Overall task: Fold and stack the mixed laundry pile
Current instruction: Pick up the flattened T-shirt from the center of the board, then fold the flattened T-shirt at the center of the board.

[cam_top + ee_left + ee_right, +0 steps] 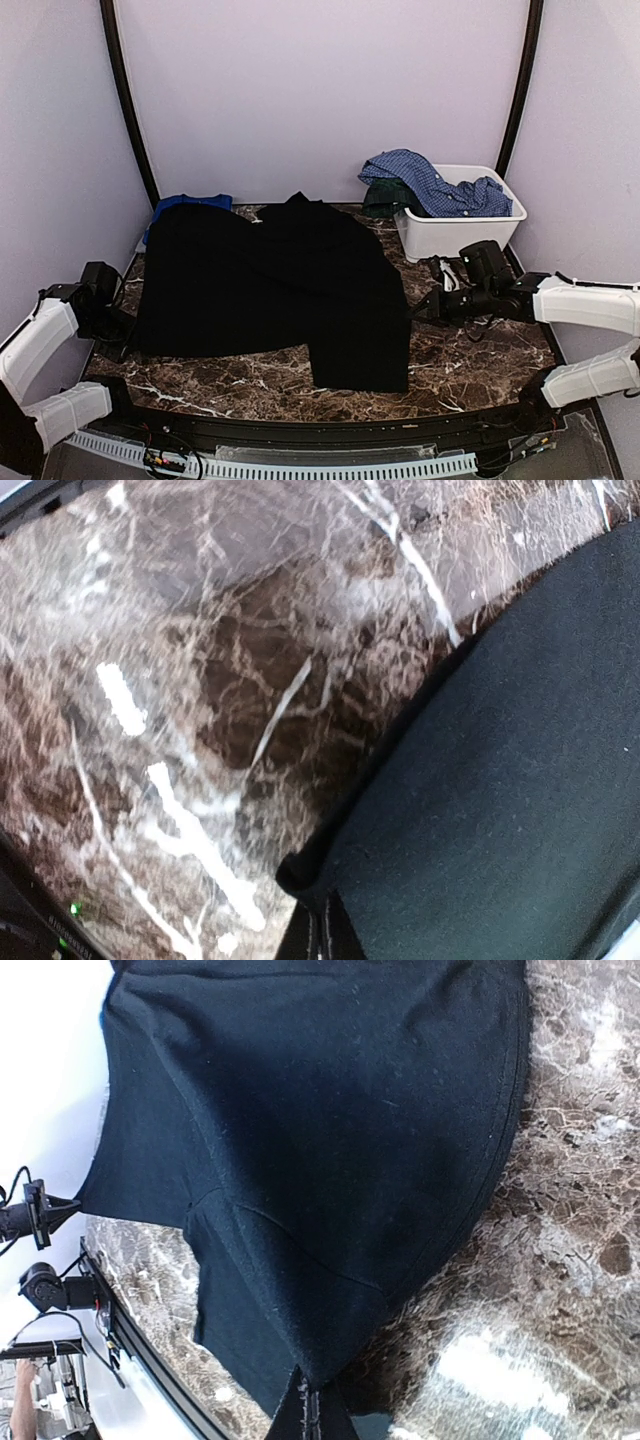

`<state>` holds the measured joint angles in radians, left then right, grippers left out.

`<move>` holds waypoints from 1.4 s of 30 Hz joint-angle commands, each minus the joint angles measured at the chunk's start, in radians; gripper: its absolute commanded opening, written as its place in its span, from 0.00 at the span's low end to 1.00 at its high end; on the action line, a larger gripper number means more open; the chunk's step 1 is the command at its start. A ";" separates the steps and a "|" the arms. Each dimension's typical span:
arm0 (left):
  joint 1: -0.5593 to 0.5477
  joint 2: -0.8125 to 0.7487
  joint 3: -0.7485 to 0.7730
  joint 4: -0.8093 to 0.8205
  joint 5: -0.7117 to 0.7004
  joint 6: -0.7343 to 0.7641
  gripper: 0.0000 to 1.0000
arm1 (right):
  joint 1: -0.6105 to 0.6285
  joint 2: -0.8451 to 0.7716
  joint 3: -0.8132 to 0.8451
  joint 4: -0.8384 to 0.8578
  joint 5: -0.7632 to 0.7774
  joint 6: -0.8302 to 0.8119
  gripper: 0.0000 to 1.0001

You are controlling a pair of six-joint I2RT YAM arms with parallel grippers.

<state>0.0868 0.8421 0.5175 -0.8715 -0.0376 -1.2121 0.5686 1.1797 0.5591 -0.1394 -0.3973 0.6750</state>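
black garment (270, 280) spread flat on worktop (480, 370), pinched at both sides.
left hand (122, 338) clamped on its near-left corner, right hand (420, 310) clamped on its right edge.

The big black garment (330, 1110) is soft cloth, matt and a little fuzzy, with tiny specks of lint on it. The tabletop (200, 680) looks like brown stone with white veins, smooth and shiny, with bright glints. The bin (455, 238) is smooth white plastic. The blue checked shirt (430, 185) is thin woven cloth.
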 commanded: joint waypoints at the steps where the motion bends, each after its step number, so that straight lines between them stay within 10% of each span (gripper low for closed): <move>1: 0.003 -0.041 0.039 -0.163 0.034 -0.047 0.00 | -0.003 -0.072 0.013 -0.070 0.013 0.027 0.00; 26: 0.004 -0.225 0.370 -0.582 -0.068 0.002 0.00 | 0.133 -0.041 0.019 -0.177 0.022 0.094 0.00; 42: 0.007 0.002 0.383 -0.319 -0.092 0.078 0.00 | 0.073 0.107 0.164 -0.179 0.063 -0.005 0.00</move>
<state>0.0872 0.7933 0.8978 -1.2961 -0.0986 -1.1759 0.6758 1.2362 0.6724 -0.3584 -0.3378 0.7136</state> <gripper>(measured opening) 0.007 0.003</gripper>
